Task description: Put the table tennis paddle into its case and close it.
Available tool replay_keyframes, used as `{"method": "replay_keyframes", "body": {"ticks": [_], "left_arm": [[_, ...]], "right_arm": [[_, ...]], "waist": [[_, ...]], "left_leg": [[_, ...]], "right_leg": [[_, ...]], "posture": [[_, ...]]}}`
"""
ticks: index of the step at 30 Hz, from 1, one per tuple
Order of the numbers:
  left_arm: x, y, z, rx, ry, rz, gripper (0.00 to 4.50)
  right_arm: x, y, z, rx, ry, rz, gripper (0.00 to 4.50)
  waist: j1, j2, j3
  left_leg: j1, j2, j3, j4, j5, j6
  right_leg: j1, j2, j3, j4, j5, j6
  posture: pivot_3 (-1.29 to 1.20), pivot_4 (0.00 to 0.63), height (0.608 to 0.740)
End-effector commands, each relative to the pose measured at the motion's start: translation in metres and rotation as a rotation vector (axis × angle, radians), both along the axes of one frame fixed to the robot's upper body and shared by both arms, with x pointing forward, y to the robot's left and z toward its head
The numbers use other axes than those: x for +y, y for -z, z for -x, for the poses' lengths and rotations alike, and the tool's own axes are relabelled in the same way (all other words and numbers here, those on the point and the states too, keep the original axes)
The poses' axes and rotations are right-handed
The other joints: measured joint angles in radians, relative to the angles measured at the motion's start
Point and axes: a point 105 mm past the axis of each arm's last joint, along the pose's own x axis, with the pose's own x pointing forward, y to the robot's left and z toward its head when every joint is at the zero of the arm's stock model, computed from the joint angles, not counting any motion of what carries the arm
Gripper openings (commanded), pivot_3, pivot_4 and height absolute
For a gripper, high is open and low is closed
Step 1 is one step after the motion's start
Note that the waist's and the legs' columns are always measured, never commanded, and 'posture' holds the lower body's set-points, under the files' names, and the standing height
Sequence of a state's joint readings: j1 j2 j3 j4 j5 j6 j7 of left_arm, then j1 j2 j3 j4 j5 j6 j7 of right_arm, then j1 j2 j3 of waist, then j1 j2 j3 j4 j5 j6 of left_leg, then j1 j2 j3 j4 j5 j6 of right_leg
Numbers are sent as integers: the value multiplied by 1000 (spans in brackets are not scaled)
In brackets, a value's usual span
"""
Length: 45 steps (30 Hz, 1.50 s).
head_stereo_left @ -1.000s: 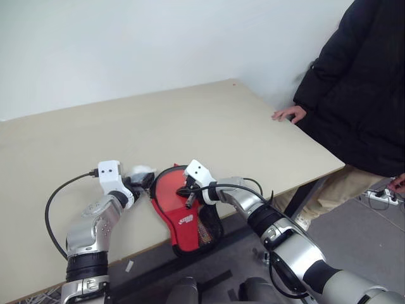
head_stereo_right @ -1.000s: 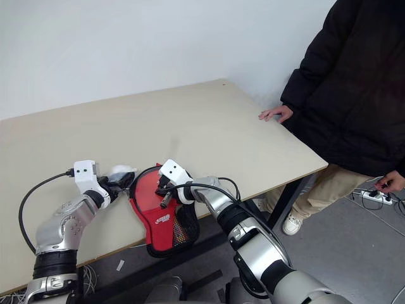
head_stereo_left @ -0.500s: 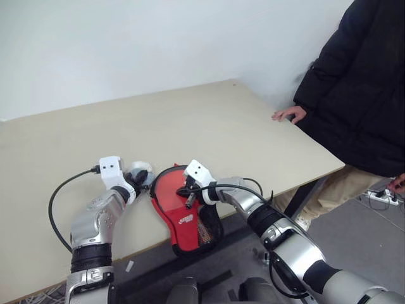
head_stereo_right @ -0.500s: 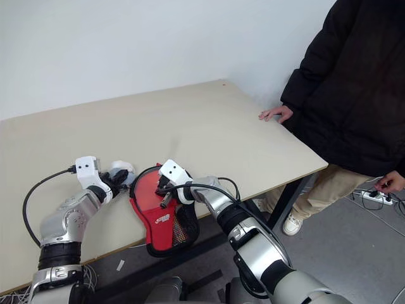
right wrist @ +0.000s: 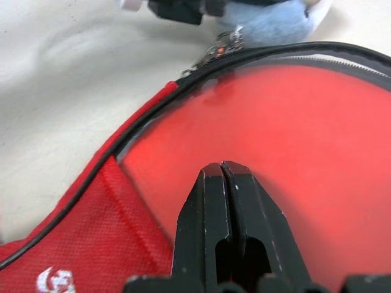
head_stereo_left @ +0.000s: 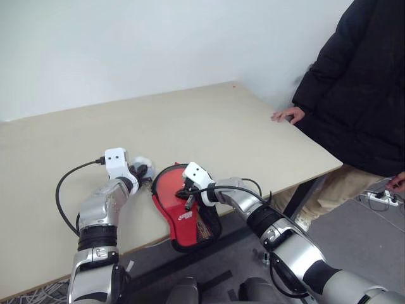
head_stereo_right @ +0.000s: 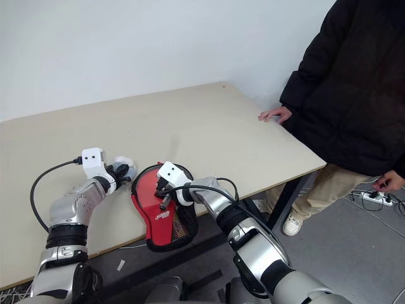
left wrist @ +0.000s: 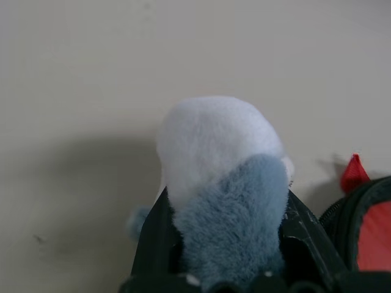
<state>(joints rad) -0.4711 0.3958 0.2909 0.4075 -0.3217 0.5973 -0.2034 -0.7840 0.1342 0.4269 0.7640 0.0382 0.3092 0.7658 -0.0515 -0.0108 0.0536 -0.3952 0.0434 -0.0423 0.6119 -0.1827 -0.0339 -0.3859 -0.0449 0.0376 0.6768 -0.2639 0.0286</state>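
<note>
The pale table [head_stereo_left: 209,126] spreads from the left edge across most of the frame, its upper and left stretches bare and offering open room. At the upper right a person in a dark coat [head_stereo_left: 354,88] stands against the table's right edge, one hand [head_stereo_left: 288,114] resting on that edge. Low in the middle, at the near edge, lies the case [head_stereo_left: 186,212], its narrow mesh end overhanging the edge toward the bottom of the frame. The table tennis paddle [head_stereo_left: 172,190] sits inside it, red face up within the black zipper rim. My right gripper [right wrist: 223,177] is over that red face, fingers pressed together with nothing between them. Just left of the case, my left gripper [head_stereo_left: 140,172] is clenched on a small plush toy [left wrist: 223,183], white on top and grey-blue below, which sits beside the case's rounded end; the case's red fabric tab [left wrist: 353,174] pokes out near the toy.
</note>
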Motion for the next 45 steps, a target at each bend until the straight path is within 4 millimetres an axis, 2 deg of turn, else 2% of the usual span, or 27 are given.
{"method": "replay_keyframes", "body": {"ticks": [1, 8, 14, 25, 38, 42, 45], "left_arm": [[7, -32, -15, -93, -36, -29, 800], [20, -49, -27, -137, -78, -40, 800], [16, -58, -42, -167, -57, -47, 800], [-22, -68, -71, -222, 66, -75, 800], [-66, -87, -91, -293, 165, -97, 800], [-97, -86, -85, -320, 390, -102, 800], [-104, -82, -77, -319, 510, -136, 800]], "right_arm": [[40, -15, 26, 16, -98, -60, 0], [41, -12, 30, 24, -104, -56, 0], [42, -12, 32, 28, -111, -54, 0], [42, -10, 36, 32, -117, -50, 0], [42, -9, 37, 34, -115, -47, 0], [42, -10, 36, 34, -113, -48, 0], [42, -10, 36, 34, -111, -48, 0]], "waist": [[0, 0, 0], [-2, -1, 0], [-2, -1, 0], [-2, -3, 0], [-2, -4, 1], [-2, -4, 1], [-2, -4, 1]], "left_leg": [[0, 0, 0, 0, 0, 0], [-1, 0, -1, 0, 1, -1], [-6, 1, -4, -2, 4, 1], [-7, 1, -4, -2, 2, -2], [-10, 1, -4, -2, 4, 1], [-16, 1, -4, -1, 4, 1], [-18, 1, -4, -1, 4, 1]], "right_leg": [[0, 0, 0, 0, 0, 0], [-2, 2, 1, 0, 1, 1], [-5, 7, 5, -1, 1, 5], [-6, 7, 5, -2, 1, 5], [-8, 7, 5, -2, 1, 6], [-14, 8, 5, -1, 1, 6], [-16, 8, 5, -1, 1, 6]], "posture": [[0, 0, 740], [0, 0, 740], [0, 0, 740], [0, 0, 740], [0, 0, 740], [0, 0, 740], [0, 0, 740]]}}
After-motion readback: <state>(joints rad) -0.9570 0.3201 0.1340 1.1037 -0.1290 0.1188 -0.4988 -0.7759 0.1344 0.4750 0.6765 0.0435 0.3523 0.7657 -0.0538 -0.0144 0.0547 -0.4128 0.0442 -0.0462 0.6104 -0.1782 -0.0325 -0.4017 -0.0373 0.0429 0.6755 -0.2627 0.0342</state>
